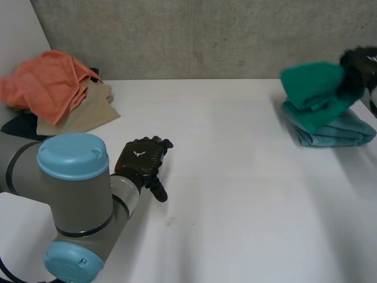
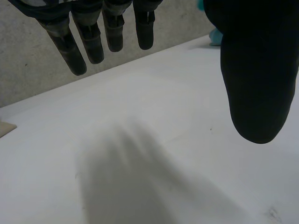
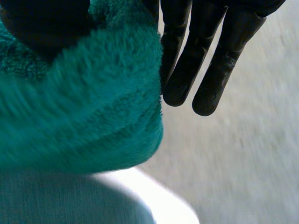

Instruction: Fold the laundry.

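In the head view, your left robot hand (image 1: 143, 160) hangs over the bare near-left part of the white tabletop (image 1: 247, 200), fingers relaxed and loosely spread, holding nothing. At the far left corner lies a loose heap: an orange cloth (image 1: 46, 82) on top, a beige cloth (image 1: 88, 113) under it and a dark cloth (image 1: 16, 126) at the bottom. At the far right, your right robot hand (image 1: 357, 66) holds one end of a green towel (image 1: 313, 88), which is bunched and raised just above a folded light-blue towel (image 1: 333, 131) lying flat on the tabletop.

In the left wrist view, the left robot hand's fingers (image 2: 84, 44) reach out straight, well apart from the thumb, with only tabletop below them. A beige corner shows off to one side.

In the right wrist view, the green towel sits under the palm. The thumb (image 3: 44, 23) presses into its pile from one side and the fingers (image 3: 184, 70) run straight down its other side, so the towel is pinched between them. The light-blue towel lies beneath it.
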Motion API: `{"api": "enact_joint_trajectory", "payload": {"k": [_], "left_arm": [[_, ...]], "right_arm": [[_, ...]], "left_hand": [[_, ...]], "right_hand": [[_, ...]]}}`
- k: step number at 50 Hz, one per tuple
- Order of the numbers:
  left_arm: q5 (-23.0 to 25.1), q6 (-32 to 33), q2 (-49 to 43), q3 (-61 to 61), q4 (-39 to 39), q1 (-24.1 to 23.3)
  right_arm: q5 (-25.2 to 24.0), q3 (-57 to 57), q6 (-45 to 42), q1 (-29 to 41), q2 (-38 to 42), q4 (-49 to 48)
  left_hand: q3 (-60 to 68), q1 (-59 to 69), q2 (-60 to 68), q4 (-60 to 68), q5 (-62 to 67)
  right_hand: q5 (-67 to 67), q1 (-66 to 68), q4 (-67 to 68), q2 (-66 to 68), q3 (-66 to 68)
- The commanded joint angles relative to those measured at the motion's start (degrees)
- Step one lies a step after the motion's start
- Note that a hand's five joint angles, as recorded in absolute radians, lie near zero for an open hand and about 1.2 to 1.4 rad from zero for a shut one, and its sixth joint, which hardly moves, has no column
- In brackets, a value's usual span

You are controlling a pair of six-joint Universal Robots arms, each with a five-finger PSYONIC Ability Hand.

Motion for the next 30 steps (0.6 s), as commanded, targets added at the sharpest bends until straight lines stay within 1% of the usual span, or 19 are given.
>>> {"api": "enact_joint_trajectory", "payload": {"k": [1, 7, 14, 20, 24, 28, 30], "left_arm": [[0.0, 0.0, 0.0, -0.1, 0.0, 0.0], [0.0, 0.0, 0.0, -0.1, 0.0, 0.0], [0.0, 0.0, 0.0, -0.2, 0.0, 0.0], [-0.1, 0.0, 0.0, -0.1, 0.0, 0.0], [-0.1, 0.0, 0.0, -0.1, 0.0, 0.0], [0.0, 0.0, -0.2, -0.1, 0.0, 0.0], [0.0, 0.0, -0.2, -0.1, 0.0, 0.0]], "right_arm": [[0.2, -3.3, -0.5, -4.8, 7.4, 5.4], [-0.2, -3.5, -0.8, -5.9, 8.7, 6.9], [-0.3, -3.9, -0.7, -6.0, 7.1, 6.9], [-0.9, -6.3, -0.7, -6.1, 7.3, 6.4], [-2.4, -7.4, -0.9, -6.0, 8.1, 4.7], [-3.2, -7.5, -1.1, -5.9, 9.9, -0.9], [-3.1, -7.6, -1.5, -5.8, 10.5, -1.7]], "left_hand": [[-2.5, -2.7, -1.7, -1.9, -1.8], [-2.5, -2.7, -1.7, -1.9, -1.8], [-2.4, -2.5, -1.5, -1.8, -1.6], [-2.4, -2.5, -1.5, -1.8, -1.6], [-2.5, -2.7, -1.7, -1.9, -1.8], [-2.5, -2.7, -1.7, -1.9, -1.8], [-2.5, -2.7, -1.7, -1.9, -1.8]], "right_hand": [[14.8, 28.8, 12.0, 12.7, 12.5], [14.8, 28.8, 12.0, 12.7, 12.5], [14.8, 28.8, 12.0, 12.7, 12.5], [14.8, 28.8, 12.0, 12.7, 12.5], [14.8, 28.8, 12.0, 12.7, 12.5], [14.8, 28.8, 12.0, 12.7, 12.5], [14.8, 28.8, 12.0, 12.7, 12.5]]}}
